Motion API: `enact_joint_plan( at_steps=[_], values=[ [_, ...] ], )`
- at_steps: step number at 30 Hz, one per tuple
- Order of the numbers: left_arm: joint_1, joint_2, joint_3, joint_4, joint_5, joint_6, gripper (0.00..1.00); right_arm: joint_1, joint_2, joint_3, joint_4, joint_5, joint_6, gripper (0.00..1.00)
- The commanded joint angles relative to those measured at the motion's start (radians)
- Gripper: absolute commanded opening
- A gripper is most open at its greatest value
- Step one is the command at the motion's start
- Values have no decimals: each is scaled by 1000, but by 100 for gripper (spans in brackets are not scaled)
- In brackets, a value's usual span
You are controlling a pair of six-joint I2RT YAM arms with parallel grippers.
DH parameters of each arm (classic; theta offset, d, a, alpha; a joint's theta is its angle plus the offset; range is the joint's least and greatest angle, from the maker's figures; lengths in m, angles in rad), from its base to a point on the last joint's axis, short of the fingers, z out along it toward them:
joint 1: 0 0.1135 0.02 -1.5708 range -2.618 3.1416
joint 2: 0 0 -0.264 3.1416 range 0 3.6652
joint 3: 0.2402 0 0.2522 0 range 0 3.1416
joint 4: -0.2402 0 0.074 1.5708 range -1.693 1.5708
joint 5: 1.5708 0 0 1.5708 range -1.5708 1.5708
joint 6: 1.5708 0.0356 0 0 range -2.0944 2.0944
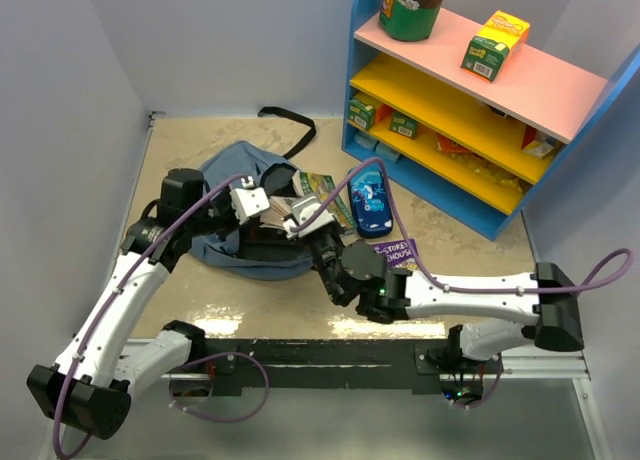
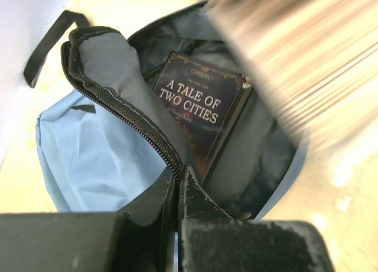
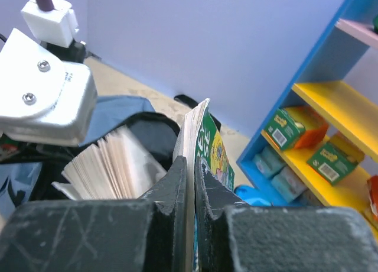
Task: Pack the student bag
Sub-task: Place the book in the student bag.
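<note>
The slate-blue student bag [image 1: 228,170] lies open on the table. My left gripper [image 2: 178,174] is shut on the zipper edge of the bag [image 2: 88,154], holding the mouth open. A dark book titled "A Tale of Two Cities" [image 2: 201,106] lies inside. My right gripper [image 3: 190,162] is shut on a green-covered book [image 3: 211,145], standing on edge over the bag's opening [image 3: 150,133]. Its loose pages [image 3: 109,165] fan out to the left. In the top view the right gripper [image 1: 305,227] sits right beside the left gripper [image 1: 262,208], over the bag.
A dark-blue printed pencil case [image 1: 370,202] and a purple book [image 1: 400,252] lie on the table right of the bag. A blue shelf unit [image 1: 470,100] with boxes stands at the back right. The bag's black strap [image 1: 290,120] trails toward the back wall.
</note>
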Motion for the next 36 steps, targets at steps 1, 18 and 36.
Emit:
enact_joint_plan(
  at_steps=[1, 18, 36],
  values=[
    [-3, -15, 85, -47, 100, -2, 0, -36, 75, 80, 218, -119, -108, 0],
    [-3, -6, 119, -32, 99, -28, 0, -30, 198, -255, -79, -447, 503, 51],
    [-3, -2, 114, -21, 83, -13, 0, -59, -45, -265, -555, -378, 1232, 94]
  ],
)
